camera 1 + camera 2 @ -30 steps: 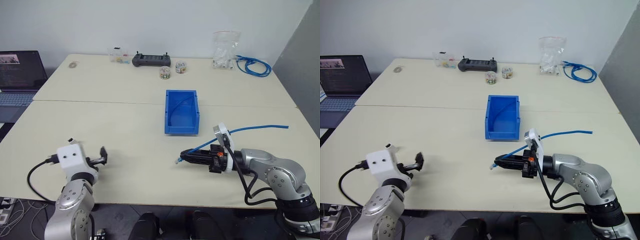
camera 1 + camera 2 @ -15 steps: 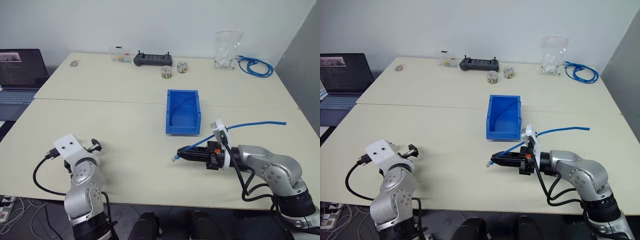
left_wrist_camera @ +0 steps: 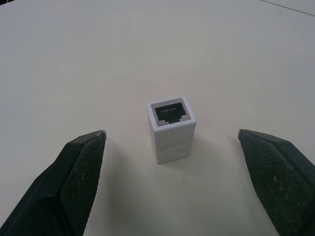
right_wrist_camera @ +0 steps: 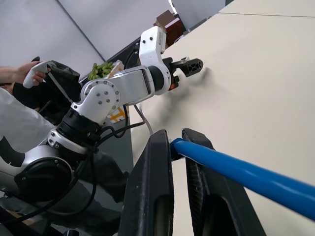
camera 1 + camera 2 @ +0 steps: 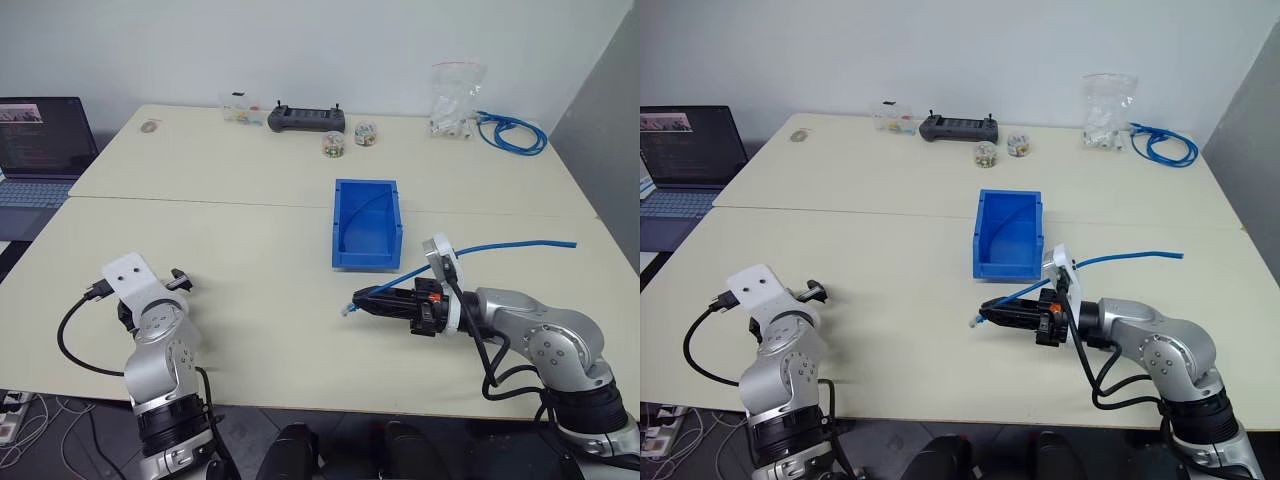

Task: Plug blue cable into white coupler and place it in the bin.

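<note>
Left gripper (image 3: 172, 142): we see its two black fingers (image 3: 74, 182) spread wide, one on each side of the white coupler, touching neither it nor anything else. In the head views it sits low over the near left part of the table (image 5: 250, 260).

White coupler (image 3: 171, 129): we see it standing upright on the bare tabletop between the left fingers, its dark socket facing up. It is apart from both fingers.

Right gripper (image 5: 362, 300): we see its fingers (image 4: 152, 196) pinched narrow on the blue cable, just behind the cable's end. It points toward the robot's left, above the near right part of the table.

Blue cable (image 5: 500, 250): we see one strand held in the right gripper. Its small plug end (image 5: 348, 311) sticks out past the fingertips; the rest runs back over the wrist and out toward the right edge of the table.

Bin (image 5: 383, 257): we see it open-topped at the middle of the table, just beyond the right gripper. A thin blue curve shows inside it; we cannot tell what that is.

Far edge of the table: we see a black controller (image 5: 306, 119), two small jars (image 5: 331, 146), a clear bag of white parts (image 5: 450, 100) and a coiled blue cable bundle (image 5: 510, 130).

Laptop (image 5: 40, 140): we see it open beside the table's left end.

Right wrist view: we see a person's hand (image 4: 15, 74) holding a handheld controller beyond the table.
</note>
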`<state>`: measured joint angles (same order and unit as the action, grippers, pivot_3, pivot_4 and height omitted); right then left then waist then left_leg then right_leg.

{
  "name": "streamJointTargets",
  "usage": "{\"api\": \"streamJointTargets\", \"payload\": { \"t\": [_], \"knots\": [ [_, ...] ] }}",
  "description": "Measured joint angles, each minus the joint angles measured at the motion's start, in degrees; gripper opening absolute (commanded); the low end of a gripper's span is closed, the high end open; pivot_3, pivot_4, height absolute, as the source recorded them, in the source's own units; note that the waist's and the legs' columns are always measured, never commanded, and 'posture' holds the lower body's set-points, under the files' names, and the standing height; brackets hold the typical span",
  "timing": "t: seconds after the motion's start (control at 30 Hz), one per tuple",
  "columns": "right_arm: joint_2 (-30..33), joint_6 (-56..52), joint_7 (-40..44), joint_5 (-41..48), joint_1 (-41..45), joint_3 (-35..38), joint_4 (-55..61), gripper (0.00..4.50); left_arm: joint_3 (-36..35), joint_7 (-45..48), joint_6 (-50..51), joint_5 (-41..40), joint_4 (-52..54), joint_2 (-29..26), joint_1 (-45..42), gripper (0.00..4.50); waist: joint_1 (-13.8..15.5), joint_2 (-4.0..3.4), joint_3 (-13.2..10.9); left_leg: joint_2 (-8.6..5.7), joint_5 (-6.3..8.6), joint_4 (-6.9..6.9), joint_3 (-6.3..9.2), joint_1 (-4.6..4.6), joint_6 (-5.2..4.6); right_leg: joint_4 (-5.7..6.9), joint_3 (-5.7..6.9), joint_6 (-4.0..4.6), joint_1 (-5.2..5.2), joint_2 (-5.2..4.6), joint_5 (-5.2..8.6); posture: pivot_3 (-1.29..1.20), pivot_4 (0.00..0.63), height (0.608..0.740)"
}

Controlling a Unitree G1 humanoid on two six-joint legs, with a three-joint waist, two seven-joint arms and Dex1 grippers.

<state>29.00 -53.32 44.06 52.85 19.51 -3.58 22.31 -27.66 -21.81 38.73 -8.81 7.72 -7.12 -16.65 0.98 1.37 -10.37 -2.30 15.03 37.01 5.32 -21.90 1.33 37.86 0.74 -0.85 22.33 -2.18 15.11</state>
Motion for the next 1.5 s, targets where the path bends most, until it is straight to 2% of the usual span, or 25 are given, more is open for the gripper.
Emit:
{"api": "streamJointTargets", "payload": {
  "t": [0.13, 0.2, 0.23, 0.7, 0.93, 1.1, 1.3, 1.4, 1.5],
  "knots": [
    [0.0, -0.1, -0.4, 0.0, 0.0, 0.0, 0.0, 0.09, 0.1, 0.0, 0.0, 0.3, -0.9, -0.5, -0.4, 4.50, 0.0, 0.00, 0.0, 0.00, -0.02, 0.00, 0.00, 0.01, 0.05, 0.01, -0.01, 0.00, 0.01, 0.00, 0.00, 0.00, 0.150, 0.740],
    [0.0, -0.2, -0.4, 0.0, 0.0, 0.0, 0.1, 0.08, 0.1, 0.0, 0.5, 0.4, -1.1, -0.6, -0.4, 4.15, 0.0, 0.00, 0.0, 0.00, -0.02, 0.00, 0.00, 0.00, 0.04, 0.01, -0.01, 0.00, 0.01, 0.00, 0.00, 0.00, 0.150, 0.740],
    [0.0, -0.2, -0.4, 0.0, 0.0, 0.0, 0.1, 0.08, 0.1, 0.0, 0.8, 0.4, -1.2, -0.6, -0.4, 4.11, 0.0, 0.00, 0.0, 0.00, -0.02, 0.00, -0.01, 0.00, 0.04, 0.01, -0.01, 0.00, 0.01, 0.00, 0.00, 0.00, 0.150, 0.740],
    [0.0, -0.4, -0.5, 0.0, 0.0, 0.0, 0.2, 0.08, -0.1, 0.0, 1.1, 0.4, -1.1, -1.2, 0.0, 0.84, 0.0, 0.00, 0.0, 0.00, -0.01, 0.00, 0.00, 0.00, 0.04, 0.00, -0.01, -0.01, 0.01, 0.00, 0.01, 0.00, 0.150, 0.740],
    [0.0, -0.3, -0.5, 0.0, 0.0, 0.0, 0.2, 0.08, -0.2, 1.3, 1.1, 0.3, 0.7, -1.9, 2.5, 0.78, -0.2, 0.00, 0.0, 0.01, -0.01, -0.01, -0.02, 0.01, 0.04, 0.01, -0.03, 0.00, 0.01, -0.01, 0.00, 0.00, 0.150, 0.740],
    [0.3, -0.1, -1.2, -0.1, -1.1, 0.2, 1.0, 0.08, 3.4, 11.9, 3.4, -2.1, 5.8, -6.9, 9.0, 0.78, -0.5, -0.01, 0.0, 0.01, 0.01, -0.03, 0.02, 0.01, 0.02, 0.02, -0.01, -0.01, 0.02, -0.01, 0.01, 0.00, 0.150, 0.740],
    [0.6, 0.1, -3.6, 0.0, -4.7, 2.5, 4.0, 0.08, 14.8, 33.9, 6.7, -8.0, 9.7, -18.6, 11.3, 0.78, -0.2, -0.01, 0.0, -0.02, 0.01, -0.03, 0.02, -0.01, 0.01, -0.05, 0.00, -0.04, 0.01, -0.05, 0.03, 0.00, 0.150, 0.740],
    [1.7, 0.2, -4.5, -0.1, -6.1, 3.0, 5.1, 0.08, 24.2, 48.4, 7.4, -11.6, 11.1, -26.3, 8.5, 0.78, -0.3, -0.04, 0.0, -0.01, 0.02, -0.06, 0.00, -0.02, 0.00, -0.07, -0.02, -0.02, 0.02, -0.04, 0.04, 0.00, 0.150, 0.740],
    [2.3, 1.0, -4.7, -1.2, -7.0, 2.9, 6.4, 0.08, 31.4, 58.9, 6.7, -12.9, 11.5, -30.7, 4.6, 0.78, -0.8, -0.05, 0.0, 0.03, 0.02, -0.09, 0.00, -0.02, -0.01, -0.08, -0.02, -0.02, 0.03, 0.00, 0.06, 0.00, 0.150, 0.740]
  ]
}}
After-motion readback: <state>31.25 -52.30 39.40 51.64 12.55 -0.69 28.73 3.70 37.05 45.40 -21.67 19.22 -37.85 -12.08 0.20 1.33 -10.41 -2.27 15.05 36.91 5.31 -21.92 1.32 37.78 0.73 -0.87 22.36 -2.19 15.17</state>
